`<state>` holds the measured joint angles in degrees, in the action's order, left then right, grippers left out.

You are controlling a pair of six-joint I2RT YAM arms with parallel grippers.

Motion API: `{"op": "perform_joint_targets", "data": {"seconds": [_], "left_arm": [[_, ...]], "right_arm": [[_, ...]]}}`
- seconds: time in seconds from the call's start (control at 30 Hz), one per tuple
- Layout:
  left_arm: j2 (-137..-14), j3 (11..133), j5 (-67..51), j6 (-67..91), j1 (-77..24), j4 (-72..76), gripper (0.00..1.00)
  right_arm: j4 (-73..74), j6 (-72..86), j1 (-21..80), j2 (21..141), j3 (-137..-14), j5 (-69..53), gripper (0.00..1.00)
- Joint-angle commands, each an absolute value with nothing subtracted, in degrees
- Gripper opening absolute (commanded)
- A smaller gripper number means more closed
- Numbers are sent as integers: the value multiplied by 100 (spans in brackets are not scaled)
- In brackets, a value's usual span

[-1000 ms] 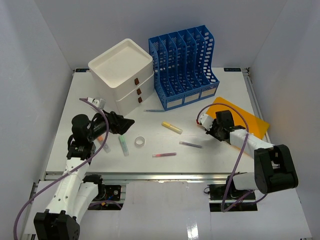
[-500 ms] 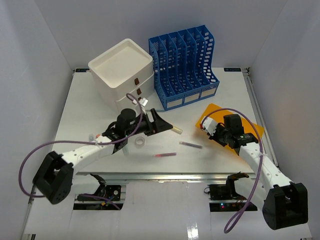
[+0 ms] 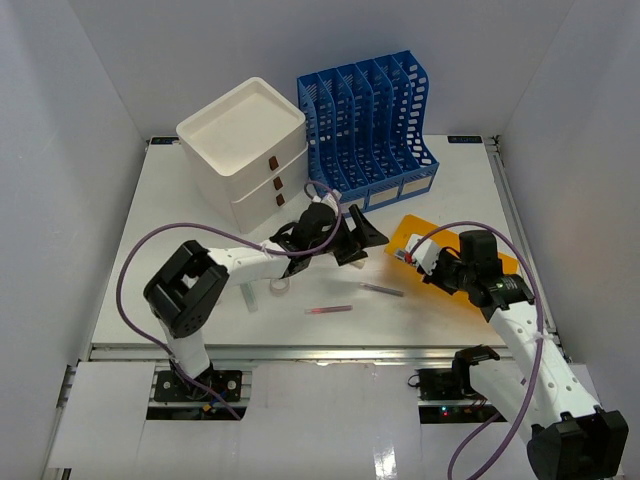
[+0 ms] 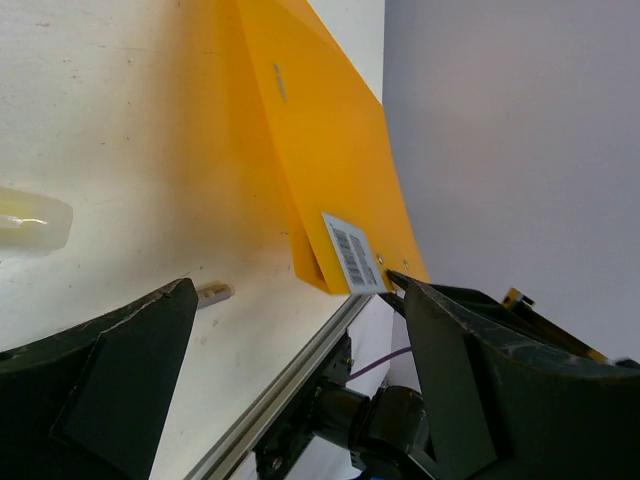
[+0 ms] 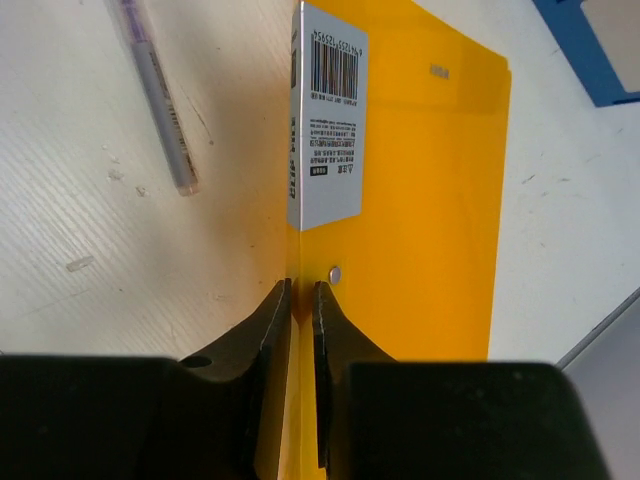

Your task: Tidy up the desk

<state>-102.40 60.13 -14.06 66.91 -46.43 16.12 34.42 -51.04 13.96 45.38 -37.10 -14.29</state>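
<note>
Right pincer [image 5: 302, 300] closed tight on the yellow folder's [image 5: 420, 180] edge, in front of the blue file rack [image 3: 370, 130].
Pinching the thin edge probably serves to lift the folder off the bench [image 3: 180, 220] (which carries the rack); the left pincer [image 3: 366, 240], also before the rack, gapes wide and empty.

The desk [image 3: 160, 200] is lying flat, filling the middle of the top view: a large white rectangular tabletop. Its metal rail [image 3: 330, 352] is running along its lower edge. Faint scuffs are showing in the wrist views.
</note>
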Motion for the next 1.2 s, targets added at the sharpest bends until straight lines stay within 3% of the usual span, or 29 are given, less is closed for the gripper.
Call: {"op": "perform_joint_targets", "data": {"seconds": [0.0,0.3,0.4,0.63,0.83,0.9,1.03,1.17], "left_arm": [[-10516,6623,-1357,6938,-4814,1538,96],[-11171,7287,-1540,7164,-4966,1521,95],[-11347,7427,-1702,7283,-5019,1530,91],[-11583,7470,-2108,7496,-5071,1923,69],[-11628,7619,-2414,7558,-5071,2170,42],[-11612,7671,-2470,7587,-5071,2222,26],[-11524,7727,-2549,7592,-5071,2248,5],[-11443,7726,-2542,7578,-5071,2234,0]], "right_arm": [[3743,-5201,1397,4362,-4049,-1930,9],[3999,-5344,1406,4138,-4070,-2286,8],[4023,-5344,1406,4034,-4184,-2361,8],[4087,-5379,1406,4078,-4228,-2522,8],[4113,-5413,1406,4061,-4166,-2610,9],[4121,-5431,1406,4068,-4144,-2610,9],[4114,-5401,1406,4058,-4117,-2605,9],[4129,-5353,1406,4024,-4148,-2465,10]]}}
